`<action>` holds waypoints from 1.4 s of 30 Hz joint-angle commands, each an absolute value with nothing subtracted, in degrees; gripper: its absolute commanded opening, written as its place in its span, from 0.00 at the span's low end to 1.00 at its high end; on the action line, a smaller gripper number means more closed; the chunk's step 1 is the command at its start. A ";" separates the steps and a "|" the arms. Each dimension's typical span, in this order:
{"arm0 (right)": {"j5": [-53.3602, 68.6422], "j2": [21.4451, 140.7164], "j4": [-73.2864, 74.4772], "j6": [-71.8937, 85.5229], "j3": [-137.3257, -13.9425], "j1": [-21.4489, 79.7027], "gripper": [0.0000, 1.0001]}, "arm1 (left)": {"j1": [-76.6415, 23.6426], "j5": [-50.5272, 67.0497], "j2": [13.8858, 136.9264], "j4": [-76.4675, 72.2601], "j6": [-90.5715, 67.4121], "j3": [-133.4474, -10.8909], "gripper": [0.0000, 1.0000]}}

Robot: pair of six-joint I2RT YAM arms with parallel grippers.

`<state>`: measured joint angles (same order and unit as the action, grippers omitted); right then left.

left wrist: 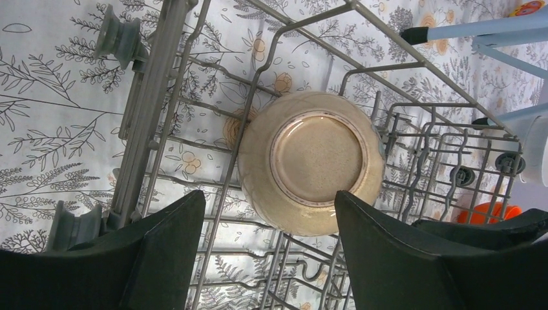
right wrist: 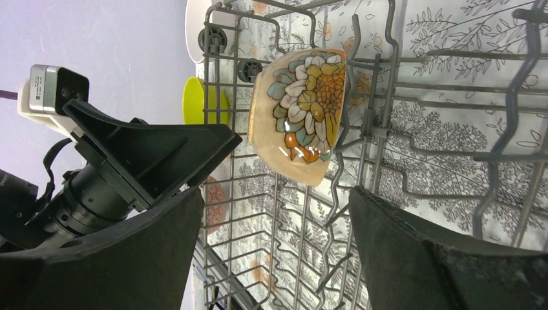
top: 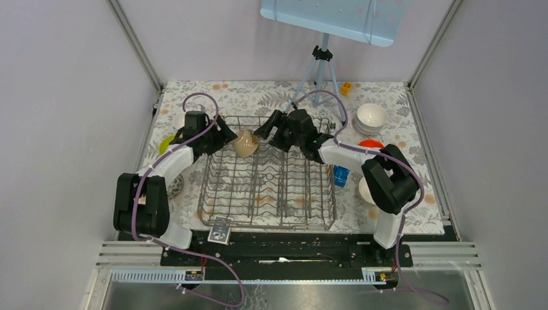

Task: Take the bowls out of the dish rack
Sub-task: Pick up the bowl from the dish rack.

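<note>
A large rectangular grey wire dish rack (top: 268,174) sits mid-bench on a leaf-printed cloth (top: 213,90). One glossy beige bowl painted with a big flower (top: 246,143) stands on edge among the tines in the rack's far left corner. Its foot ring faces the left wrist camera (left wrist: 310,161) and its flowered side faces the right one (right wrist: 300,113).

The left gripper (top: 223,137) hangs just left of this bowl with its jaws released and spread wide. The right gripper (top: 268,129) hangs just right of it over the rack, jaws likewise parted and holding nothing.

Outside the rack, stacked white bowls (top: 371,116) and an orange-red bowl (top: 370,143) rest at the far right. A lime-yellow bowl (top: 166,143) lies at the left.
</note>
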<state>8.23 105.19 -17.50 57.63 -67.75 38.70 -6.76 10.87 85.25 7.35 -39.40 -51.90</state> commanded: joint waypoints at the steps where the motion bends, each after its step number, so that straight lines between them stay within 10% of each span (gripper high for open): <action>1: 11.23 108.53 -21.89 59.01 -72.47 38.24 0.89 | -6.50 10.45 86.17 3.44 -39.91 -51.05 0.77; 42: 15.36 117.61 -27.82 63.29 -76.41 38.24 0.61 | -6.49 10.04 89.28 4.42 -38.81 -51.07 0.72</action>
